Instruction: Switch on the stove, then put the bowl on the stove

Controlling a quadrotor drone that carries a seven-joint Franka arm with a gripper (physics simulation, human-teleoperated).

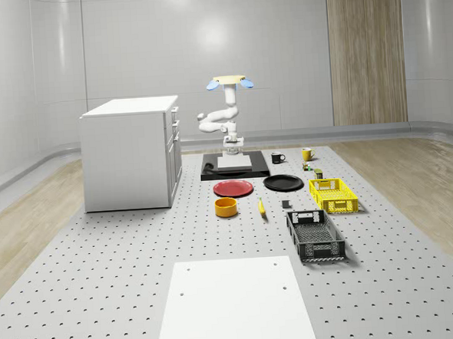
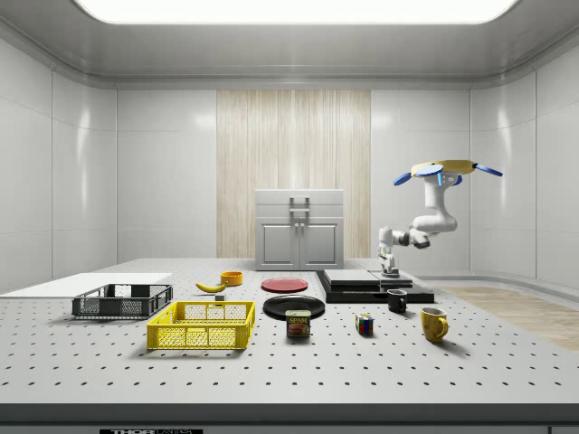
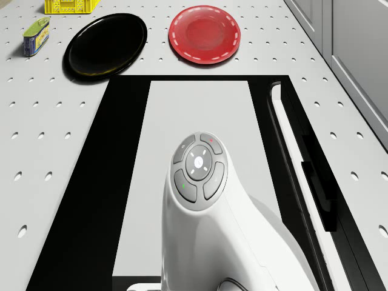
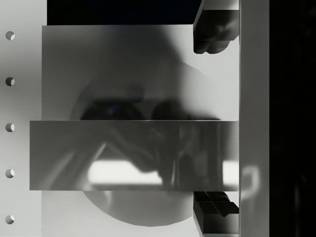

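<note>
We hover over the stove, fingers spread just above its plate, and should descend squarely onto the switch, probably the side bar.

Layout of the work table, whole-scene view; clock directions are taken from the stove at table centre-rear, with twelve pointing away from the camera. The drone hovers above the stove, its arm hanging down so that the gripper sits just over the stove top. Cabinet: nine o'clock. Two plates: six and five o'clock, side by side. Bowl: six o'clock, nearer the camera than the plates, with the banana beside it. Two mugs: three o'clock. Two baskets: four to five o'clock, one before the other.
</note>
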